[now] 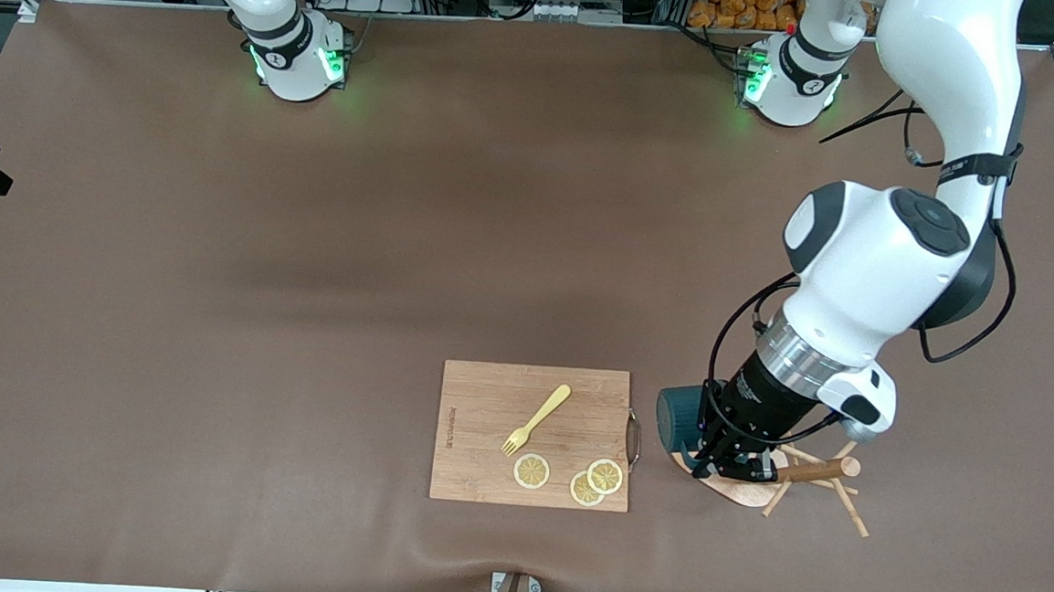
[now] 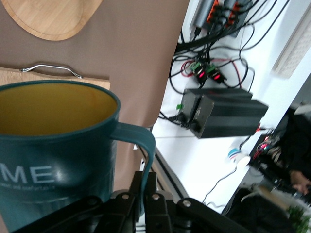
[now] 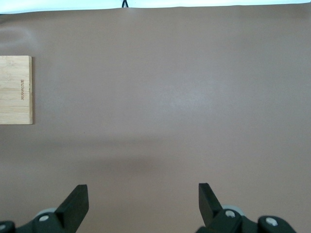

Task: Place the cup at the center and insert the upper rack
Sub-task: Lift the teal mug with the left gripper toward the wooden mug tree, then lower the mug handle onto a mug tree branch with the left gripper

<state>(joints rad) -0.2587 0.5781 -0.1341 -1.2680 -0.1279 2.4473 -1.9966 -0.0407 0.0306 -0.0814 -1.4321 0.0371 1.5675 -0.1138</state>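
The cup [image 1: 677, 419], dark teal with a yellowish inside, is between the cutting board and the upper rack [image 1: 813, 474]. The rack is a light wooden mug tree lying on its side, and its oval base [image 1: 746, 493] faces the cup. My left gripper [image 1: 717, 454] is shut on the cup's handle. In the left wrist view the cup [image 2: 53, 145] fills the lower left of the frame, its handle [image 2: 146, 145] is pinched between the fingers [image 2: 136, 187], and the rack's base [image 2: 48, 17] shows past it. My right gripper [image 3: 143, 191] is open and empty over bare table; only part of it shows in the front view.
A rectangular wooden cutting board [image 1: 484, 394] lies beside the cup, toward the right arm's end. It has a metal handle [image 1: 635, 440] and holds a yellow fork [image 1: 536, 419] and three lemon slices [image 1: 571, 475]. A corner of the board shows in the right wrist view [image 3: 14, 90].
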